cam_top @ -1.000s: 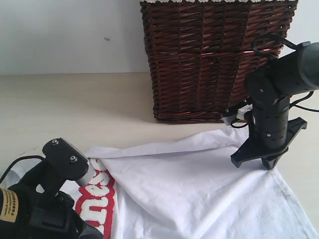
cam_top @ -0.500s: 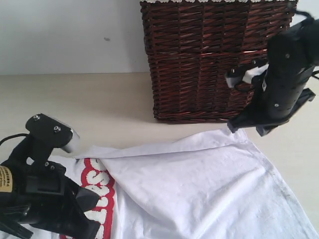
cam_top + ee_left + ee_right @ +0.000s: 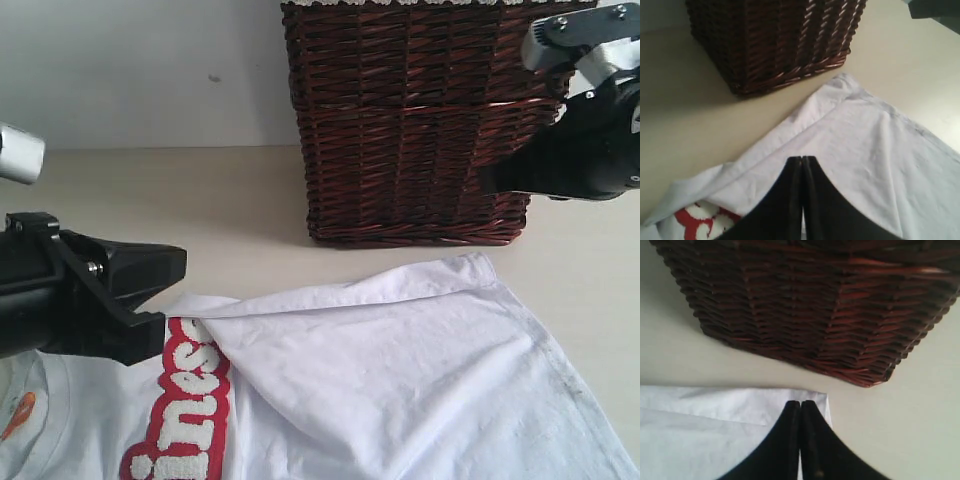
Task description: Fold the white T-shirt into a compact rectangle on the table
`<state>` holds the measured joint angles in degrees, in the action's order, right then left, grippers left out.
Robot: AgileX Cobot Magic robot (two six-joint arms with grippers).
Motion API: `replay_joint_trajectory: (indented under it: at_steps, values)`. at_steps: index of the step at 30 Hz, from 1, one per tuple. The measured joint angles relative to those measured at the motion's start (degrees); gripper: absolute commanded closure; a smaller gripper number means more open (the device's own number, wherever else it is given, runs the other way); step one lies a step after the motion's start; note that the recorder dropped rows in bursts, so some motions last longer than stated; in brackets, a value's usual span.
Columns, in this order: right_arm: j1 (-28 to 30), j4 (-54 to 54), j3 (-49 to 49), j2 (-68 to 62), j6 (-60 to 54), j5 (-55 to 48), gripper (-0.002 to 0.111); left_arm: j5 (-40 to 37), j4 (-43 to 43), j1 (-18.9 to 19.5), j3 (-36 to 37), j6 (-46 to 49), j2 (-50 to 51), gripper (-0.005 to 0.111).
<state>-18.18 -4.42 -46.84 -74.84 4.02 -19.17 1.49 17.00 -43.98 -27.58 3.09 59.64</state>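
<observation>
The white T-shirt lies on the table in front of the basket, with one part folded over so its edge crosses the red-outlined lettering. A small orange tag shows at the collar. My left gripper hovers above the shirt's left side, shut and empty; in the left wrist view its tips hang over the folded cloth. My right gripper is raised in front of the basket, shut and empty, above the shirt's far corner.
A dark wicker basket stands at the back of the table, close to the shirt's far corner; it also fills the wrist views as a brown basket wall and basket wall. A white wall rises behind.
Both arms have lifted off the shirt. The left one rose and swung left; the right one rose from the shirt's far corner to in front of the basket. The shirt stayed put.
</observation>
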Motion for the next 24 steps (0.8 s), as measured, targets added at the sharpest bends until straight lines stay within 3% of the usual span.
replay_joint_trajectory:
  at_steps: [7, 14, 19, 21, 24]
  values:
    - [0.00, 0.84, 6.36, 9.44, 0.12, 6.33, 0.108, 5.42, 1.32, 0.00, 0.60, 2.47, -1.01, 0.107]
    - [0.00, 1.12, 7.92, 15.16, 0.12, 7.87, 0.108, 9.38, 1.68, 3.14, 2.85, 4.86, -1.51, 0.107]
    - [0.00, 1.31, 12.23, 19.59, 0.12, 10.27, 0.108, 10.42, 1.36, 3.26, 6.63, 6.38, -8.17, 0.107]
    - [0.00, 2.22, 15.50, 23.42, 0.24, 10.74, 0.108, 4.03, 3.51, 4.12, 5.42, 6.67, -13.00, 0.107]
    - [0.00, 7.57, 16.90, 25.04, -0.69, 8.67, 0.108, -25.43, 2.41, 10.17, -6.02, 6.67, -10.97, 0.107]
